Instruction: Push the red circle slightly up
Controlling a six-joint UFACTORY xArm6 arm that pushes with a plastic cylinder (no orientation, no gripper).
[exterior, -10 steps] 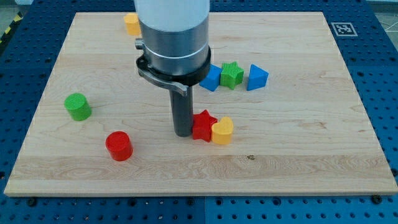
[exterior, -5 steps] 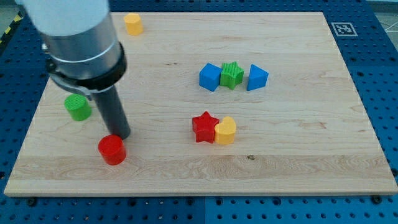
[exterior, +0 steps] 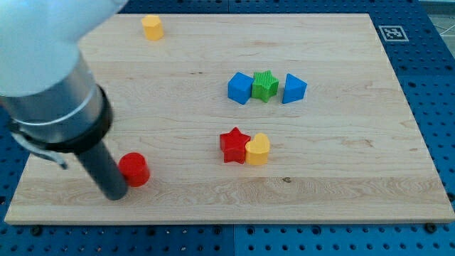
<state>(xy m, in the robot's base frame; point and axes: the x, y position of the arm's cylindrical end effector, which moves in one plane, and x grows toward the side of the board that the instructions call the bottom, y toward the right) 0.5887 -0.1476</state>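
The arm's body (exterior: 50, 78) runs off the view's top-left, perhaps hiding the board (exterior: 341, 178) beneath.

— Where is the tip (exterior: 116, 195) on the board (exterior: 341, 142)?
— Near the view's bottom-left corner, just left of and below the red circle (exterior: 134, 169), touching it or nearly so.
— And to the right?
— The red star (exterior: 233, 144) and a yellow block (exterior: 257, 149) touch side by side mid-board. Above them a row runs left to right: blue cube (exterior: 240, 87), green star (exterior: 265, 85), blue triangle (exterior: 293, 88).
— Anything near the top?
— Another yellow block (exterior: 151, 27), alone at the top left.
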